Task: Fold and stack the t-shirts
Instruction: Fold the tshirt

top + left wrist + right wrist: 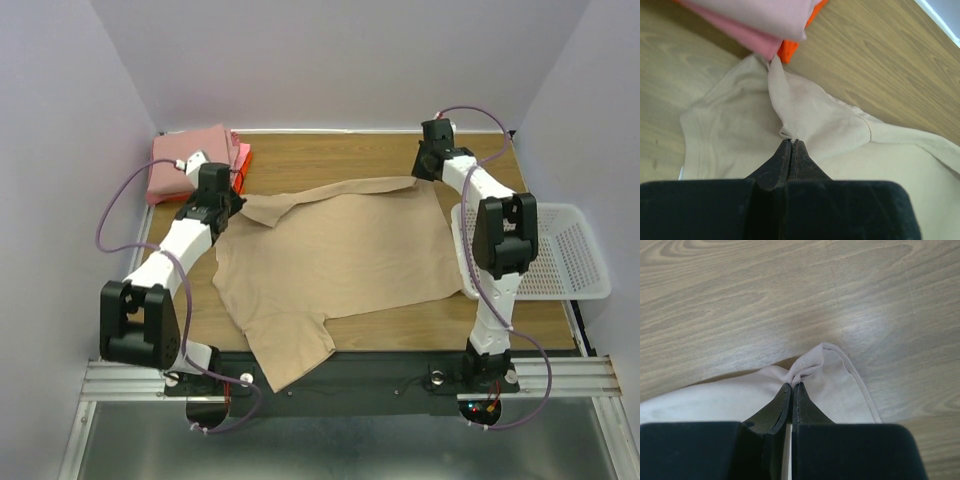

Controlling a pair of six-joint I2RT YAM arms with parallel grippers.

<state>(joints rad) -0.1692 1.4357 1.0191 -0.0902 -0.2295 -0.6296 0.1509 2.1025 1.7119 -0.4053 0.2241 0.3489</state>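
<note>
A tan t-shirt (330,265) lies spread over the middle of the wooden table, one sleeve hanging over the near edge. My left gripper (228,203) is shut on a pinch of its cloth near the far left corner (791,140). My right gripper (424,172) is shut on its far right corner (794,384). A folded salmon-pink t-shirt (190,160) lies on an orange-red one (242,160) at the far left; both show at the top of the left wrist view, pink (765,20) over orange (787,50).
A white plastic mesh basket (565,250) sits at the right edge of the table, beside my right arm. White walls close in the table on the left, far and right sides. Bare wood (330,155) shows beyond the shirt.
</note>
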